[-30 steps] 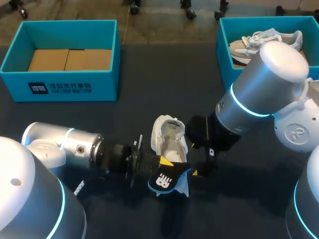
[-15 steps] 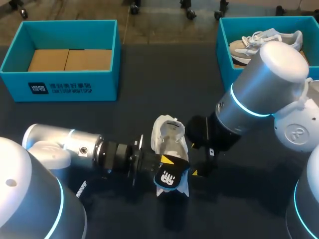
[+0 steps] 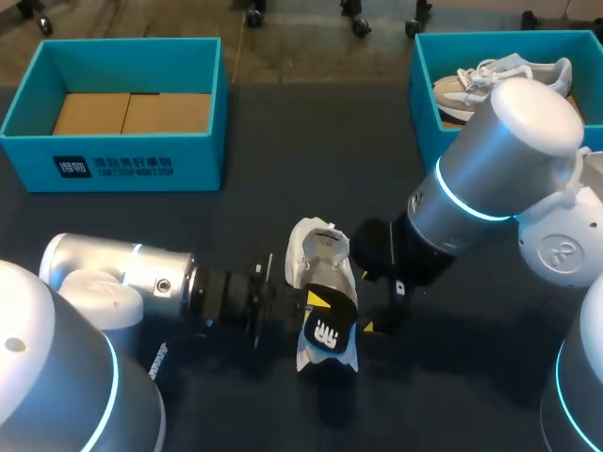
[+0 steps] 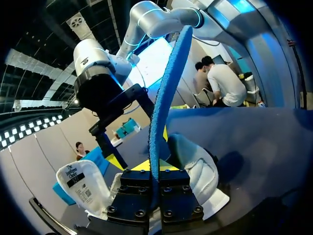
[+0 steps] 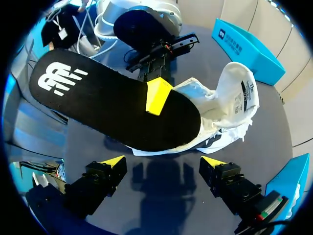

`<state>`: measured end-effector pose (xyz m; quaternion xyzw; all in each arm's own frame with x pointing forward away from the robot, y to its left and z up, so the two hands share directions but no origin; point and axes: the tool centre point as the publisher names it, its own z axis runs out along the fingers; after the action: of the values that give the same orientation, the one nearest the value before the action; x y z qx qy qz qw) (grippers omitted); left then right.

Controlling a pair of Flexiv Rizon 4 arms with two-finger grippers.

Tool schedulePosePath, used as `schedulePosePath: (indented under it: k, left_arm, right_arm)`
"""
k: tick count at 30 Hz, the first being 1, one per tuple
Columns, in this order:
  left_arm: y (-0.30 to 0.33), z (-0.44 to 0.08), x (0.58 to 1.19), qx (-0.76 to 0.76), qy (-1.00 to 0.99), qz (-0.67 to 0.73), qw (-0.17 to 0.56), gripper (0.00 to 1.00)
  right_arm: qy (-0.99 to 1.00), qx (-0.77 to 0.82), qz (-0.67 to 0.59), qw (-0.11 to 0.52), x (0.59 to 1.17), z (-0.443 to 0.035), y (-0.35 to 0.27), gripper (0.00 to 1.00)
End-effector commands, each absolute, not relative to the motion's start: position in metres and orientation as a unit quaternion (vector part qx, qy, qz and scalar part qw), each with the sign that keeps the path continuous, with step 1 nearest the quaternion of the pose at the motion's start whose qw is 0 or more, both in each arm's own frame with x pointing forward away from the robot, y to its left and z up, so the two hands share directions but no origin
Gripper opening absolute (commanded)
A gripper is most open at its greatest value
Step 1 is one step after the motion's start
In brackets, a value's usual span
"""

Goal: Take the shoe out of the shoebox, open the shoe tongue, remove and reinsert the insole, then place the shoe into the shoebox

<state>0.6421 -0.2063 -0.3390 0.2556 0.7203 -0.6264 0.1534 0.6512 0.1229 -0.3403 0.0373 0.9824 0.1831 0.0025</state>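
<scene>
A white shoe [image 3: 318,256] lies on the dark table with its tongue [image 5: 239,88] folded back. My left gripper [image 3: 316,303] is shut on the black insole [image 3: 326,333] with a white logo, holding it tilted over the shoe's heel end. In the left wrist view the insole's blue underside [image 4: 165,98] stands on edge between that gripper's [image 4: 155,172] fingers, with the shoe [image 4: 198,166] just beyond. My right gripper [image 3: 384,307] stands open right of the shoe. In the right wrist view its fingers [image 5: 113,164] straddle bare table, with the insole [image 5: 107,105] and shoe [image 5: 222,110] ahead.
A teal shoebox [image 3: 122,160] with a cardboard floor stands at the back left. A second teal box [image 3: 424,85] at the back right holds another pale shoe [image 3: 504,73]. My right arm's large silver wrist [image 3: 490,179] hangs over the table's right side.
My left arm has pushed slightly right and rolled its wrist. The insole has turned more on edge and come closer over the shoe's heel. The right arm has kept still.
</scene>
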Motion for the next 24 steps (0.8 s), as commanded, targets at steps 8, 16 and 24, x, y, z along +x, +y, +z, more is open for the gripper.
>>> schedulePosePath:
  k: [8,16,24]
  left_arm:
    - [-0.206,-0.349,0.653,0.228,0.746,-0.602,0.17,0.0]
    - [-0.207,-0.351,0.655,0.227,0.755,-0.59,0.177,0.0]
    - [-0.204,-0.342,0.65,0.235,0.744,-0.599,0.18,0.2]
  right_arm:
    - [0.982,0.038,0.183,0.004,0.65,-0.342,0.124,1.0]
    - [0.982,0.038,0.183,0.004,0.65,-0.342,0.124,1.0]
    - [0.982,0.038,0.183,0.004,0.65,-0.342,0.124,1.0]
